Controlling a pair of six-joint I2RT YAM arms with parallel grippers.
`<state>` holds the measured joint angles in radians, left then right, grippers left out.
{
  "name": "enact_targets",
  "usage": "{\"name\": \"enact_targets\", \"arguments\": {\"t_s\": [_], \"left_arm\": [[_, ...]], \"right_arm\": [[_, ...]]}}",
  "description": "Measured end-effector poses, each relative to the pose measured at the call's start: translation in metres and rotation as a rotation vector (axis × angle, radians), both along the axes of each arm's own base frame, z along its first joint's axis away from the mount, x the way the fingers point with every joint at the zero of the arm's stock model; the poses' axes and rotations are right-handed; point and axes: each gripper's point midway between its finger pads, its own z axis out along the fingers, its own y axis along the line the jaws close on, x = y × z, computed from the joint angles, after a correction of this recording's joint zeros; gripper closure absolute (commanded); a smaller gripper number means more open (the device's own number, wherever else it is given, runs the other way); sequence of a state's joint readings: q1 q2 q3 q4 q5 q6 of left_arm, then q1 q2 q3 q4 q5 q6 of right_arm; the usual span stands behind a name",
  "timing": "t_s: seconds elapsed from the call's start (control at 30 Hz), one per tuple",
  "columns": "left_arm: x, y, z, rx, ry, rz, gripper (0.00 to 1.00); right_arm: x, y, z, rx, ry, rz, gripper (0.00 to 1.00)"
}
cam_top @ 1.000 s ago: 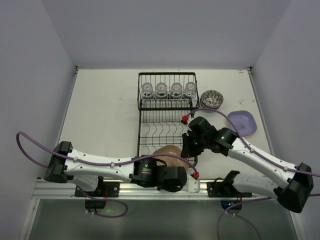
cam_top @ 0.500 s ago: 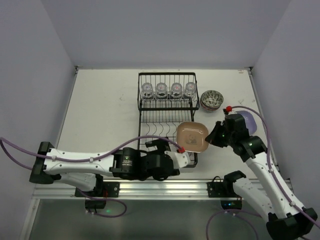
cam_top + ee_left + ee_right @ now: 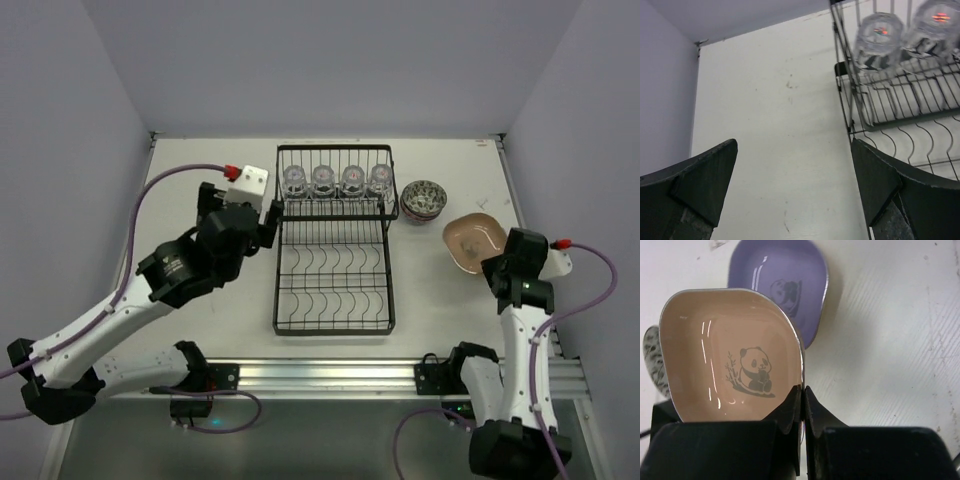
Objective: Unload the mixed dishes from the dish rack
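Note:
The black wire dish rack (image 3: 335,290) stands mid-table, with several clear glass cups (image 3: 337,180) upside down on its raised shelf. My left gripper (image 3: 268,213) is open at the shelf's left edge. Its wrist view shows bare table between the fingers (image 3: 794,150) and two cups (image 3: 879,37) up to the right. My right gripper (image 3: 803,390) is shut on the near rim of the tan panda plate (image 3: 730,350), holding it over the purple plate (image 3: 785,275). From above, the tan plate (image 3: 472,242) sits right of the rack and hides the purple one.
A stack of patterned bowls (image 3: 423,198) sits just right of the rack's shelf, close to the tan plate; its edge (image 3: 652,360) shows in the right wrist view. The table's right edge and wall (image 3: 560,200) are near the right arm.
The left gripper let go of the tan plate, opened, and swung from the rack's near end to the shelf's left side. The right arm carried the plate rightward, over the purple plate.

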<state>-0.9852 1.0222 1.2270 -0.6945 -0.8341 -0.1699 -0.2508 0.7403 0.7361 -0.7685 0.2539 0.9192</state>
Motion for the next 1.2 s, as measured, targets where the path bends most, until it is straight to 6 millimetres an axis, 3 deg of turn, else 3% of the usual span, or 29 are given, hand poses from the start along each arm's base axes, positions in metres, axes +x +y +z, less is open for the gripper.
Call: {"name": "enact_targets", "arguments": {"t_s": [0.13,0.3,0.57,0.8,0.9,0.93,1.03,1.07,1.1,1.13,1.2], "left_arm": [[0.028,0.037,-0.009,-0.030,0.036,0.156,0.00],[0.032,0.038,-0.024,-0.045,0.103,0.166,0.00],[-0.001,0.051,-0.050,-0.109,0.115,0.093,0.00],[-0.001,0.038,-0.089,-0.090,0.193,0.055,0.00],[-0.001,0.035,-0.094,-0.087,0.208,0.043,0.00],[-0.001,0.034,-0.093,-0.093,0.203,0.041,0.00],[-0.001,0.033,-0.088,-0.113,0.188,0.031,0.00],[-0.002,0.032,-0.087,-0.119,0.185,0.028,0.00],[-0.002,0.032,-0.087,-0.121,0.185,0.024,0.00],[-0.002,0.031,-0.087,-0.124,0.185,0.021,0.00],[-0.002,0.030,-0.086,-0.128,0.186,0.014,0.00]], "right_arm": [[0.007,-0.017,-0.029,0.067,0.091,-0.178,1.00],[0.013,-0.029,-0.065,0.123,0.217,-0.308,1.00],[0.045,-0.051,-0.061,0.081,0.196,-0.352,1.00],[0.056,-0.059,-0.066,0.068,0.200,-0.368,1.00],[0.058,-0.060,-0.074,0.073,0.219,-0.370,0.99],[0.059,-0.060,-0.074,0.073,0.217,-0.369,0.94],[0.064,-0.061,-0.074,0.071,0.195,-0.367,0.55],[0.065,-0.061,-0.074,0.072,0.189,-0.361,0.29],[0.067,-0.060,-0.073,0.074,0.180,-0.358,0.18],[0.069,-0.060,-0.072,0.075,0.173,-0.349,0.09],[0.071,-0.058,-0.066,0.076,0.148,-0.333,0.04]]}}
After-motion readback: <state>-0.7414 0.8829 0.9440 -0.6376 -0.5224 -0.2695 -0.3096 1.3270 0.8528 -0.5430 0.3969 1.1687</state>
